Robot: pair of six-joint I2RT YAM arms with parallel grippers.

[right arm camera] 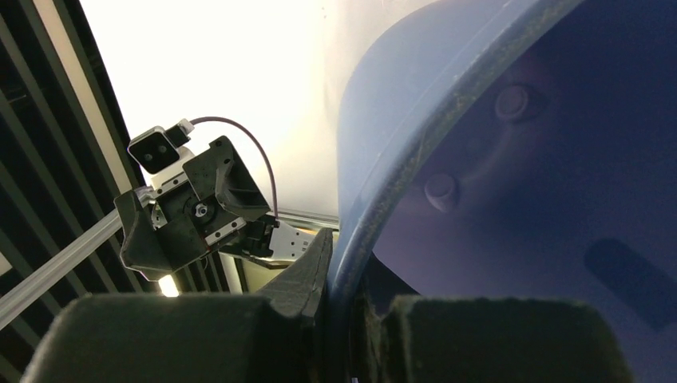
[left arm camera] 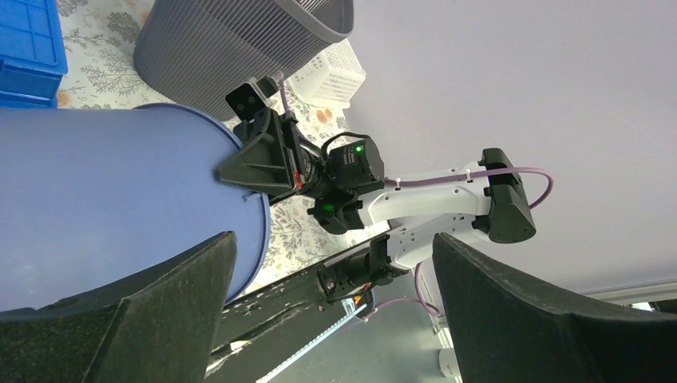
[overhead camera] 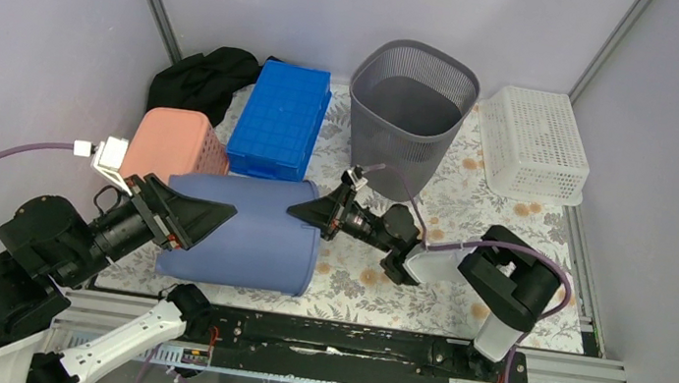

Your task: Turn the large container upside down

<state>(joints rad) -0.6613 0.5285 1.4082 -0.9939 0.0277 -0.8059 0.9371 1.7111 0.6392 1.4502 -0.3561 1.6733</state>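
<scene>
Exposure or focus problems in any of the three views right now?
Right wrist: the background is blown out to white beside the blue container, whose inside reads dark; the right end effector is close and soft. Left wrist: even light, left end effector blurred in the foreground, right arm sharp. Top external: diffuse, faint shadows, no glare.

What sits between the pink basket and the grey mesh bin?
A blue crate, between the pink basket and grey mesh bin; the top view shows it.
</scene>
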